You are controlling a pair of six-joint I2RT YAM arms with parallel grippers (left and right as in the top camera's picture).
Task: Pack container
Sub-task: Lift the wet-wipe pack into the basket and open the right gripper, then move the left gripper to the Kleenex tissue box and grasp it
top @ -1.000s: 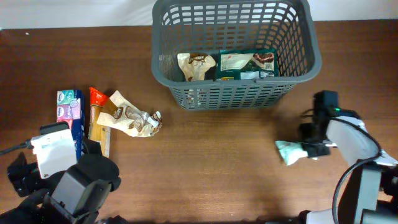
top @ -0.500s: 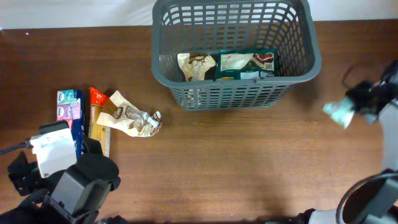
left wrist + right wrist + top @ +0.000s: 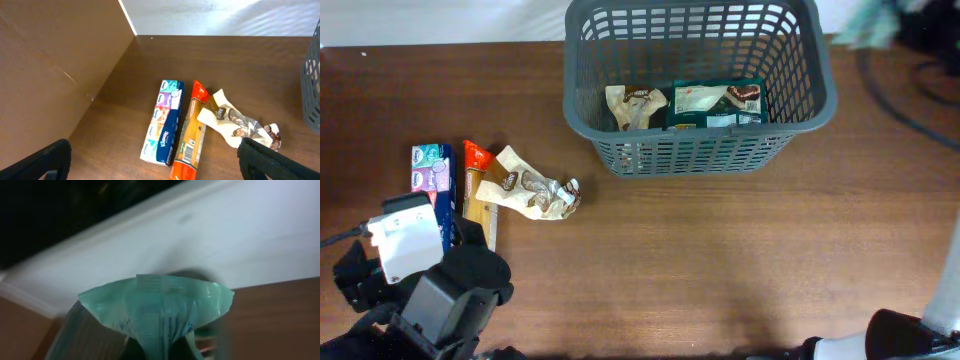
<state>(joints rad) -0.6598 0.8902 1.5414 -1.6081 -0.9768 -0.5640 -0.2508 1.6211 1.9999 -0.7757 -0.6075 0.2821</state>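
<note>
The dark grey lattice container point(image 3: 798, 118) stands at the back centre and holds a cream packet point(image 3: 634, 105) and a dark green packet point(image 3: 716, 103). My right gripper point(image 3: 892, 22) is at the top right, beyond the container's right rim, shut on a pale green packet point(image 3: 868, 24), blurred in the overhead view. That packet shows at the lower middle of the right wrist view point(image 3: 160, 310). My left gripper point(image 3: 155, 162) is open and empty at the front left, above a blue tissue pack point(image 3: 162, 122), an orange packet point(image 3: 190, 132) and a cream crumpled packet point(image 3: 232, 125).
The tissue pack point(image 3: 432, 180), orange packet point(image 3: 478, 190) and cream crumpled packet point(image 3: 532, 188) lie together on the brown table at the left. A white wall runs along the table's far edge. A black cable point(image 3: 910, 100) hangs at the right.
My right gripper has lifted the pale green packet from the table at the right and swung it up and back to the container's far right corner. The left arm has not moved.
</note>
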